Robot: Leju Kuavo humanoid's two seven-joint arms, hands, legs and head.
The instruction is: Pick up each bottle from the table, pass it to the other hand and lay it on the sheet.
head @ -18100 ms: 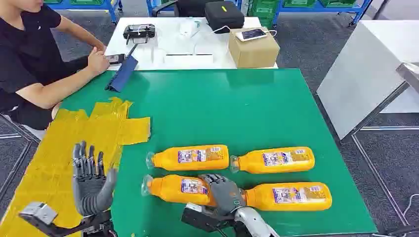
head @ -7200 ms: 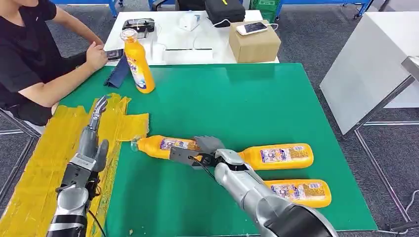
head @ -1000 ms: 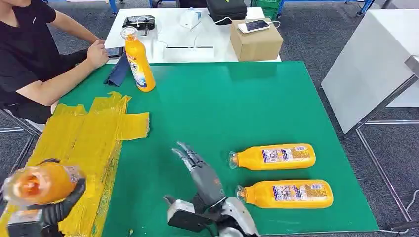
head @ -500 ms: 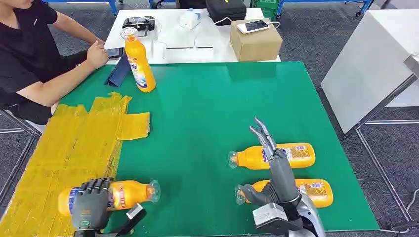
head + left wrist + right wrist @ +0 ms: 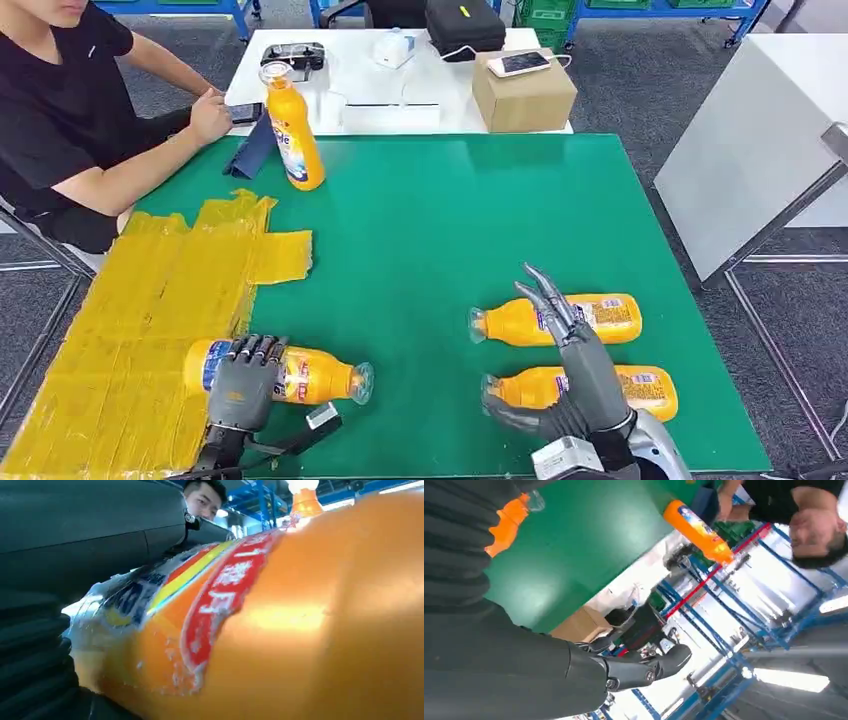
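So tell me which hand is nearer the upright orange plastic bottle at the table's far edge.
Left. The left hand rests on a lying bottle on that bottle's side; the right hand hovers over two bottles opposite.

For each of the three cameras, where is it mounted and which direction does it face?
Head view: high on the robot, facing forward and down at the green table; the left hand rests on a lying bottle, and the right hand is open above two lying bottles.
Left wrist view: behind the left hand, pressed close to the same bottle.
Right wrist view: behind the right hand, turned, looking across the table towards the upright bottle.
Shared: the upright bottle and the seated person appear in the head and right wrist views.
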